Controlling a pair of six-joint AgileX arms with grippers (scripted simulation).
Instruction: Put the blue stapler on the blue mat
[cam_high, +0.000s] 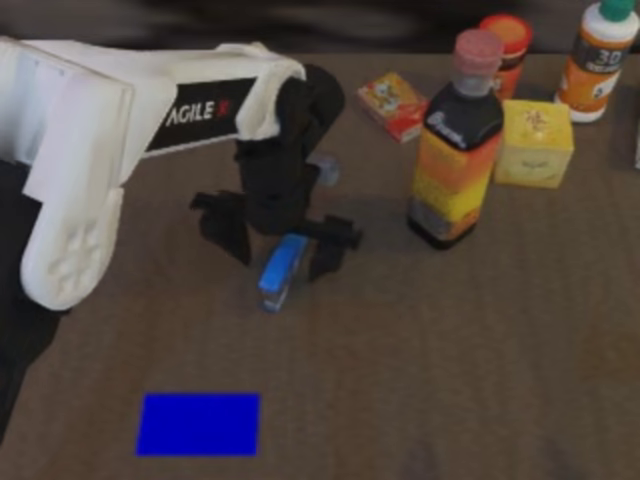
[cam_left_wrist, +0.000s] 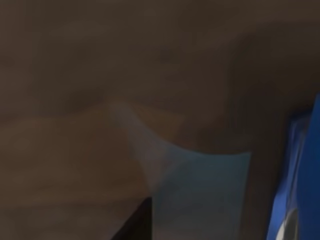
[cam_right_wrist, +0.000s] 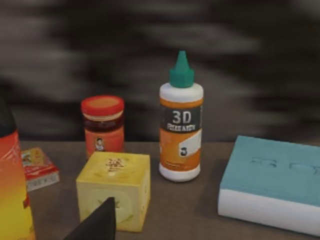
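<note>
The blue stapler (cam_high: 283, 268) lies on the brown table near the middle, its light blue top facing up. My left gripper (cam_high: 282, 240) hangs right over its far end, open, with the black fingers spread wide on either side and not touching it. In the left wrist view the stapler (cam_left_wrist: 300, 185) shows as a blue strip at the edge, and one dark finger (cam_left_wrist: 137, 225) is visible. The blue mat (cam_high: 198, 424) lies flat near the front edge, to the front left of the stapler. Of my right gripper, out of the top view, only one dark fingertip (cam_right_wrist: 100, 222) shows.
A tall dark bottle with an orange label (cam_high: 458, 150) stands right of the stapler. Behind it are a yellow cube (cam_high: 534, 143), a small red box (cam_high: 393, 104), a red-lidded jar (cam_high: 505, 45) and a white-and-orange bottle (cam_high: 598, 60). A teal-and-white block (cam_right_wrist: 272, 180) lies far right.
</note>
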